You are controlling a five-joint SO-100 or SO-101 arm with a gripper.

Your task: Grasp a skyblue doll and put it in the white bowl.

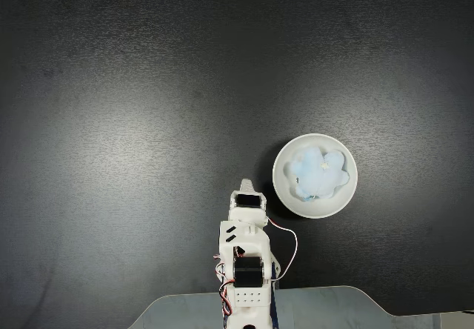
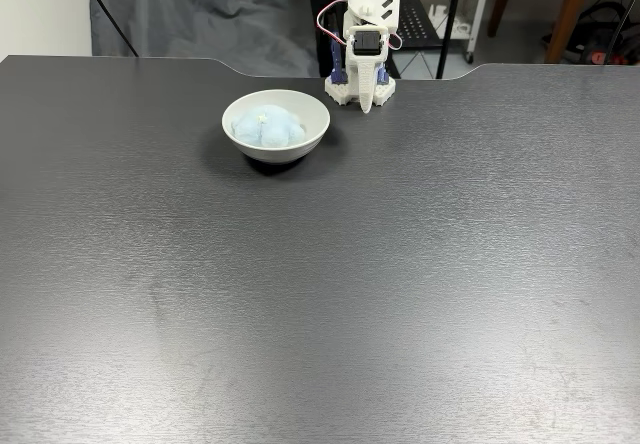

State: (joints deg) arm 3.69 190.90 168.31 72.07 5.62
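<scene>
The skyblue doll [image 1: 318, 171] lies inside the white bowl [image 1: 284, 184], its fluffy lobes spread across the bottom. In the other fixed view the doll [image 2: 267, 129] fills the bowl [image 2: 305, 114] the same way. The white arm is folded back over its base, and my gripper [image 1: 245, 185] points down at the table just left of the bowl. From the front, my gripper [image 2: 367, 105] hangs tip-down to the right of the bowl, clear of it. Its jaws are together with nothing between them.
The table [image 2: 320, 294] is a wide dark matte surface. The arm's base [image 2: 358, 89] stands at its far edge, with red and white wires looping beside it. A grey cloth [image 2: 190, 19] and furniture legs sit behind the table.
</scene>
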